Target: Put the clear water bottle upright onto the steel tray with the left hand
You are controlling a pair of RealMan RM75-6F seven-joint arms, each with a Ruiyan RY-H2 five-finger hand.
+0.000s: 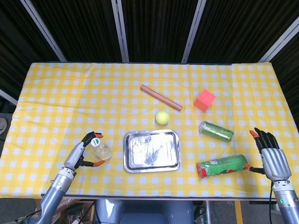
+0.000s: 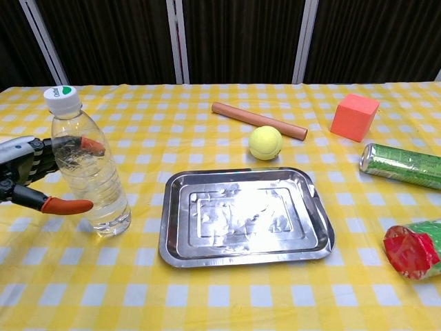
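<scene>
With fingers spread around the bottle (image 2: 88, 169), the left hand (image 2: 31, 181) should close low and squarely before lifting it right onto the tray (image 2: 246, 249).

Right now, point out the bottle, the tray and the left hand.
bottle (image 2: 89, 179), chest view, clear body.
tray (image 2: 244, 257), chest view, front rim.
left hand (image 1: 84, 150), head view, middle of the hand.
</scene>
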